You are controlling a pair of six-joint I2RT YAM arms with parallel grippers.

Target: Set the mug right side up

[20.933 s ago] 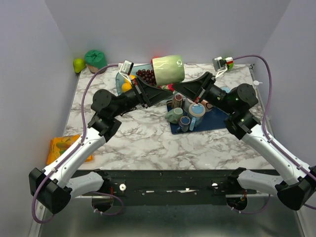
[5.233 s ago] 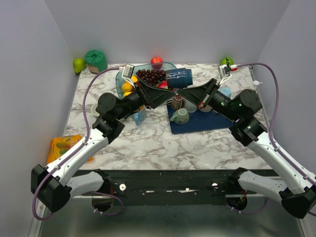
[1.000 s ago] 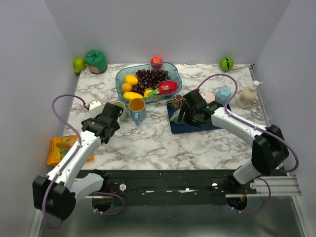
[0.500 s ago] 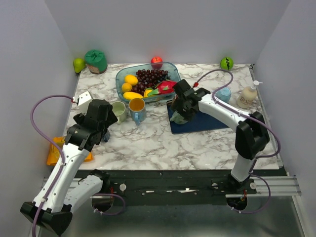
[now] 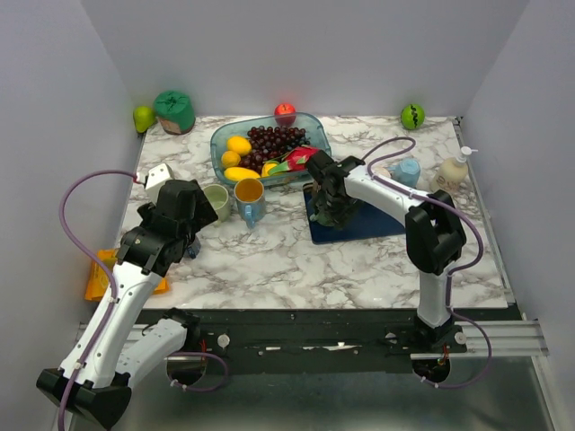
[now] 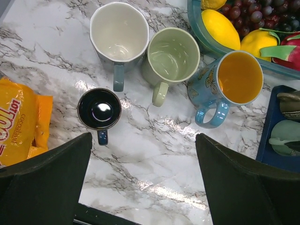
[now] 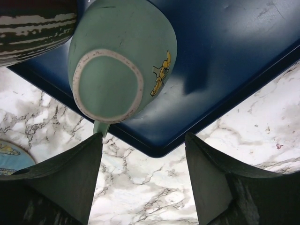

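My right gripper (image 7: 143, 137) has swung in over the mat (image 7: 225, 56). It is spread and hangs above the inverted mug (image 7: 112, 84), handle seemingly toward me.

Tightest spot for me is the upside-down mint mug (image 7: 119, 61) on the blue tray (image 7: 225, 42). A striped mug (image 7: 33, 21) crowds one side, and I can't tell if they touch. The opposite side is bare tray, so there's plenty of room for a finger. The fruit bowl (image 5: 265, 148) sits off the tray's far-left corner. Over on the left, the white mug (image 6: 119, 30), green mug (image 6: 173, 54), blue mug (image 6: 234, 77) and black mug (image 6: 99, 108) cluster close together. The marble table (image 5: 269, 260) in front of them is open, with a snack bag (image 6: 18, 126) at the left edge.
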